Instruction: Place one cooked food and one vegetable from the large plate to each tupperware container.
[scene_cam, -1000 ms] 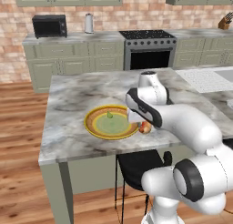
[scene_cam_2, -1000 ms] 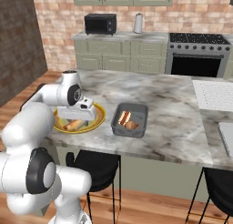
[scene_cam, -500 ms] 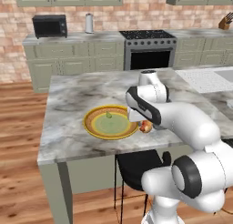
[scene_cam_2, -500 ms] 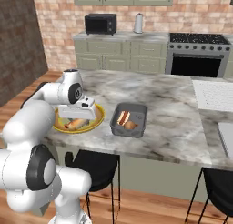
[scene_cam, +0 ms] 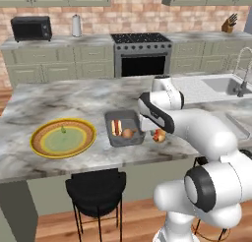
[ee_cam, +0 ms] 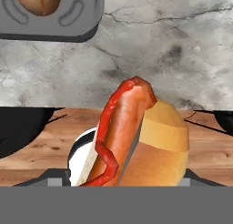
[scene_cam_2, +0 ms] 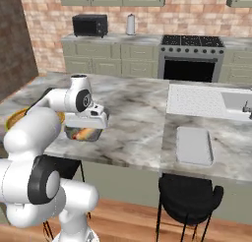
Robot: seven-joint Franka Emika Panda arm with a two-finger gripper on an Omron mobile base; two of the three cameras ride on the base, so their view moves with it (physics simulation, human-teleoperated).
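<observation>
The large plate, yellow-rimmed with a green centre, lies on the marble island at the left with a small green vegetable on it. To its right the dark grey tupperware container holds a hot dog and a brown food. My gripper hangs just right of that container, near the counter's front edge, shut on a hot dog with red sauce that hides the fingertips in the hand view. The container's corner lies ahead of it. The paler container lies far right on the counter. My gripper sits well above the counter's height.
A sink with a tap is set in the counter at the far right. Black stools stand under the island's front edge. Stove, microwave and paper towel roll line the back wall.
The whole picture has shifted: the base drove right, so the plate now sits left. My hand moved from the plate's right edge to beyond the dark container, carrying the hot dog.
</observation>
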